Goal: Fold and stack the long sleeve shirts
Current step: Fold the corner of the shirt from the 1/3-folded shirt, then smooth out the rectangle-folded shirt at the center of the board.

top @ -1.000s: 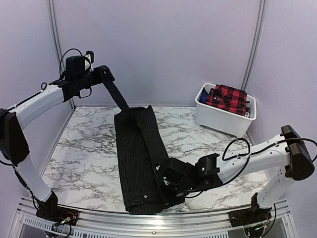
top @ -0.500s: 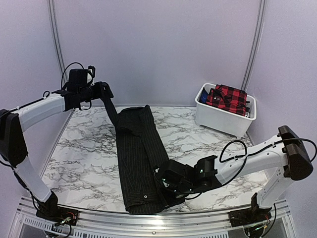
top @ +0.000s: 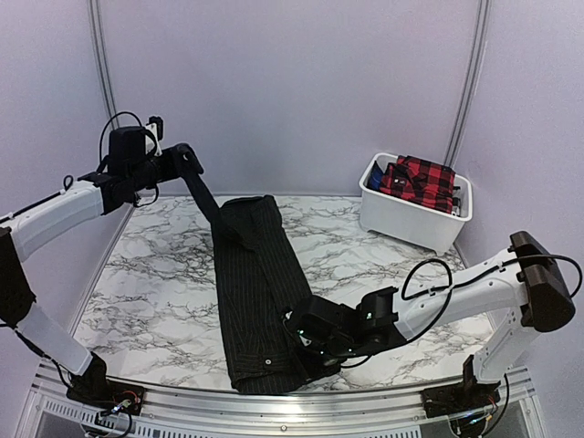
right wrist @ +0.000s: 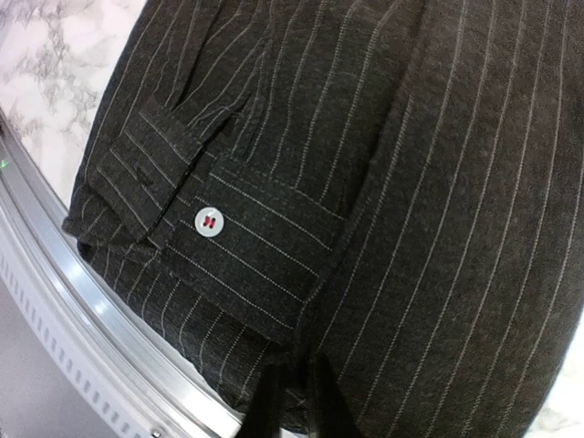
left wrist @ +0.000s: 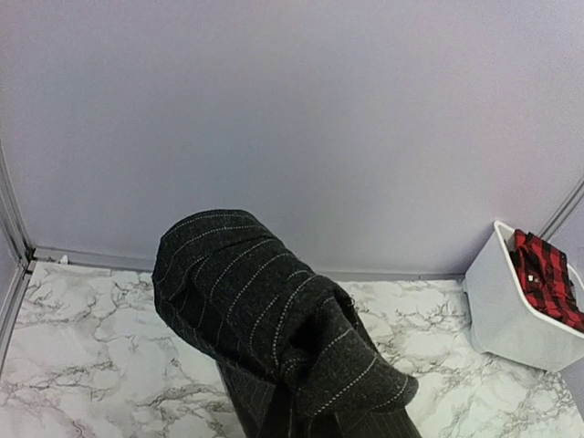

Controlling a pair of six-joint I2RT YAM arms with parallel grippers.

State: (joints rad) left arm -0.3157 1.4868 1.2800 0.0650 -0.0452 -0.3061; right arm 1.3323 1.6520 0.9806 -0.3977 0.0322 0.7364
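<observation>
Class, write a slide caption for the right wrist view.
Right pincer nips the black pinstriped shirt just below its buttoned cuff.

A black shirt (right wrist: 438,182) with fine pale pinstripes fills nearly the whole frame. A cuff (right wrist: 265,265) lies on it, bearing one white button (right wrist: 211,220). At the bottom edge the end effector (right wrist: 294,374) is nearly closed, with a narrow strip of cloth between its fingers. Marble table (right wrist: 46,55) shows upper left, and a metal rail (right wrist: 100,328) lower left.
</observation>
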